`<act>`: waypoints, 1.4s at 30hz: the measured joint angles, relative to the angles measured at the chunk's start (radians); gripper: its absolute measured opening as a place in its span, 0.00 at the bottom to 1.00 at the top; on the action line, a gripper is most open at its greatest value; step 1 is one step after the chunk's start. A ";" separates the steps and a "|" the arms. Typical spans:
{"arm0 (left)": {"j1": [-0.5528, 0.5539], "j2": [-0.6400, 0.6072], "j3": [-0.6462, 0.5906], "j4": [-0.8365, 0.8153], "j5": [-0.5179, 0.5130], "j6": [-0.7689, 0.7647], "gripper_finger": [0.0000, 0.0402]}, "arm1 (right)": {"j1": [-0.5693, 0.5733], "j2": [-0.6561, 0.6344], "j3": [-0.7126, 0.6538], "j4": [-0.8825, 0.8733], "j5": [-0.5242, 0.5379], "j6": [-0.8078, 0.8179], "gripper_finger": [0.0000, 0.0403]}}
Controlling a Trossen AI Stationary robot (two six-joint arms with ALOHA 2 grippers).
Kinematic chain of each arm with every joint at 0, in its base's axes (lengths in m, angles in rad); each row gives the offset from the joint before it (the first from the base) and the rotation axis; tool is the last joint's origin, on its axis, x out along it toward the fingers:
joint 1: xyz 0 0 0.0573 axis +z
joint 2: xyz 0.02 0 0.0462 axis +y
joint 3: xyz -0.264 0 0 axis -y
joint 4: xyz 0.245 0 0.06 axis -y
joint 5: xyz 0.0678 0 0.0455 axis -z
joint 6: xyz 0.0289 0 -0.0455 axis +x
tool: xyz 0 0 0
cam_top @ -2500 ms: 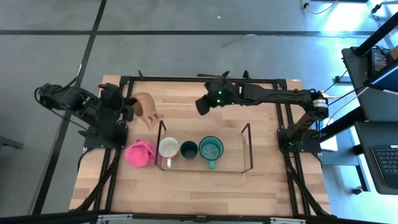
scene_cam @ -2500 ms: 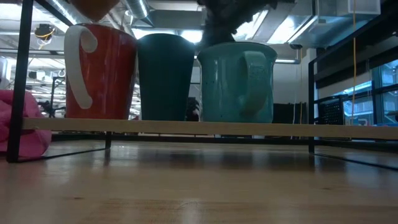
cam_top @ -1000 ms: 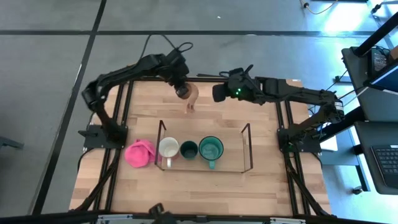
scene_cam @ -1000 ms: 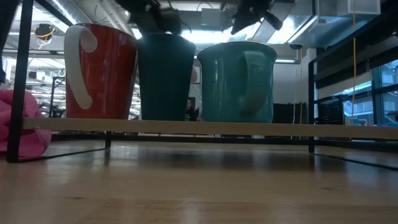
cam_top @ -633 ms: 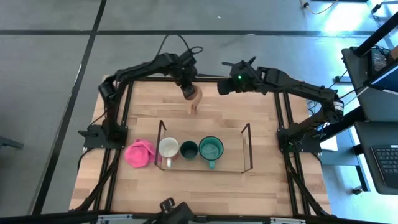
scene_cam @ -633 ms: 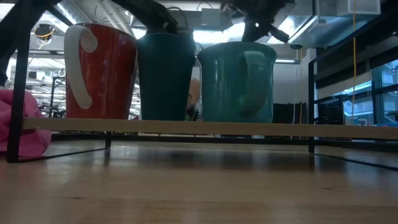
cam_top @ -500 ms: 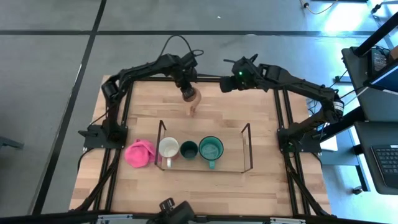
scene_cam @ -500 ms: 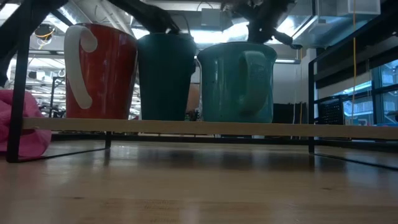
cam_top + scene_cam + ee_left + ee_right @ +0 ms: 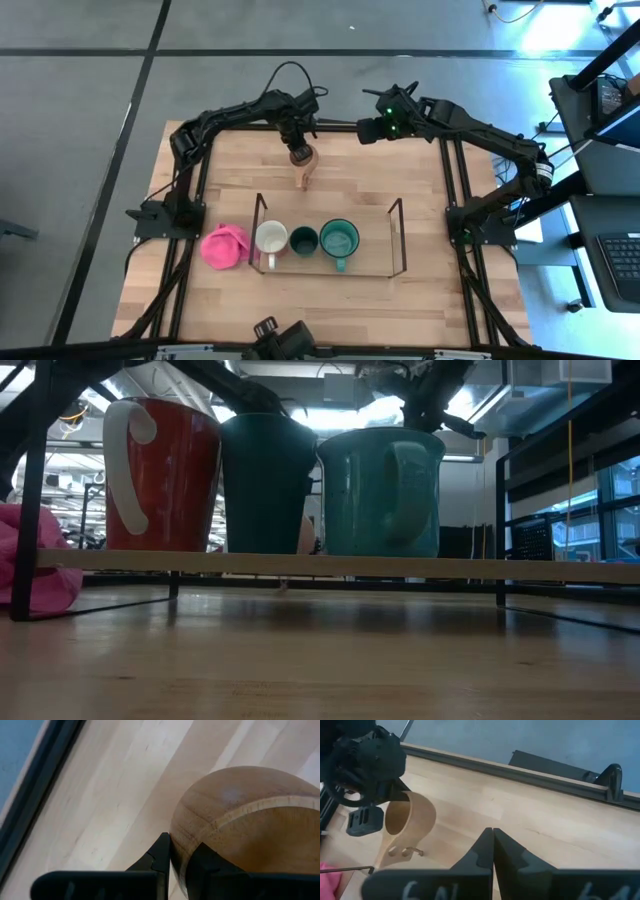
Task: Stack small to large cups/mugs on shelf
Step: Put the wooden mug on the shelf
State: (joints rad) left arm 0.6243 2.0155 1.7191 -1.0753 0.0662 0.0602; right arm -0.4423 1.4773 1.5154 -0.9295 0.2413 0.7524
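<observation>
The left gripper (image 9: 296,150) pinches the wooden cup's (image 9: 303,160) rim; carry it level toward the shelf's (image 9: 396,236) free space beside the teal mug (image 9: 339,239), long handle clear of the wire.

Wooden cup (image 9: 240,820) is smooth matt wood with visible grain, table (image 9: 430,290) is pale planked wood, teal mug (image 9: 380,495) looks glossy speckled glaze.

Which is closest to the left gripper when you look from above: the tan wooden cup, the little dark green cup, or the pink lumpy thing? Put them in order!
From the left gripper, in the high view:
1. Tan wooden long-handled cup: held by the gripper, at the table's far side.
2. Small dark green cup: on the black wire shelf, between its two neighbours.
3. Pink lumpy item: on the table, outside the shelf's left end.
</observation>
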 joint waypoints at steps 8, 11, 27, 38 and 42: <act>-0.012 0.045 -0.001 0.028 0.005 0.003 0.06 | 0.000 0.000 0.000 -0.002 0.000 -0.001 0.01; -0.013 0.044 -0.001 0.063 0.032 0.002 0.06 | 0.000 0.000 0.000 -0.009 0.000 0.001 0.01; -0.012 0.102 0.000 0.086 0.083 0.001 0.07 | 0.000 0.000 0.000 -0.010 0.001 0.004 0.01; -0.019 0.102 0.000 0.113 0.083 0.028 0.18 | 0.000 0.000 0.000 -0.010 0.002 -0.003 0.01; -0.019 0.102 0.000 0.126 0.087 0.021 0.22 | 0.000 0.001 0.000 -0.010 0.002 -0.006 0.01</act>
State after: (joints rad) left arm 0.6052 2.1170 1.7187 -0.9496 0.1535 0.0814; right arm -0.4423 1.4780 1.5154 -0.9398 0.2436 0.7463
